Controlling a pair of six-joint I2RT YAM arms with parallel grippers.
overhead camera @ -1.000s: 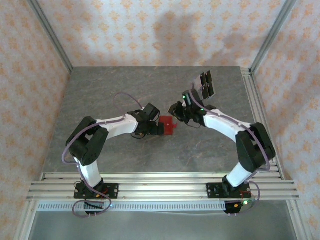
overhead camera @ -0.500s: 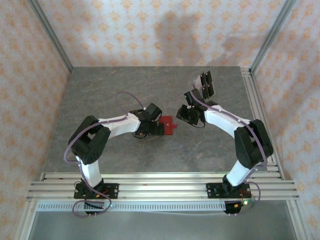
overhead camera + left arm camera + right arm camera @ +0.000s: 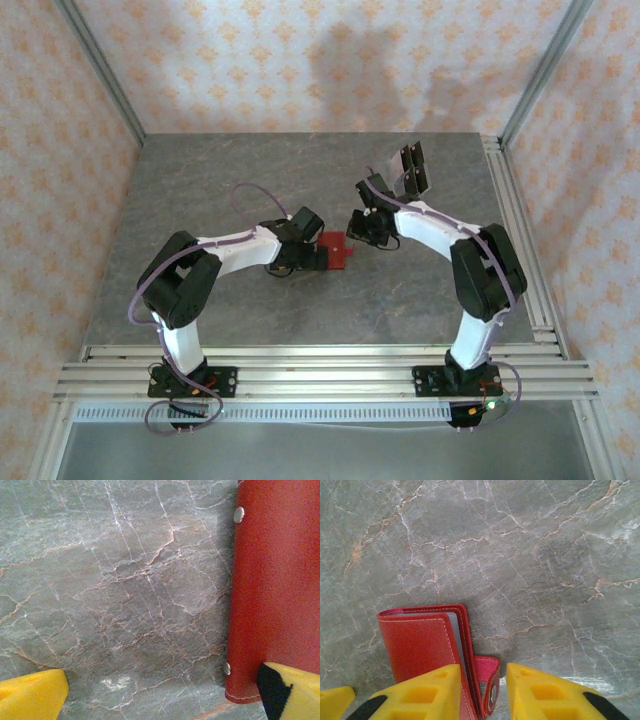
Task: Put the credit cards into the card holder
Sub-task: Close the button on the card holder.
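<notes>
Red card holder point(image 3: 338, 251) between left gripper point(image 3: 160, 692), spread wide, and right gripper point(image 3: 484, 680), narrowly parted astride tab point(image 3: 490, 677); credit cards point(image 3: 412, 170) at one o'clock.

I count one red card holder point(image 3: 338, 250), about four dark credit cards point(image 3: 412, 170) bunched together, and two arms, left point(image 3: 235, 250) and right point(image 3: 440, 235), on one table point(image 3: 200, 180).

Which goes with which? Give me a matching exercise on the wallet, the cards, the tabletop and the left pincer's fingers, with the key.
1. wallet
2. cards
3. tabletop
4. left pincer's fingers

A. yellow
B. grey stone with pale veins
C. red
D. dark, lying at the far right of the table

Pairs: 1-C, 2-D, 3-B, 4-A
</notes>
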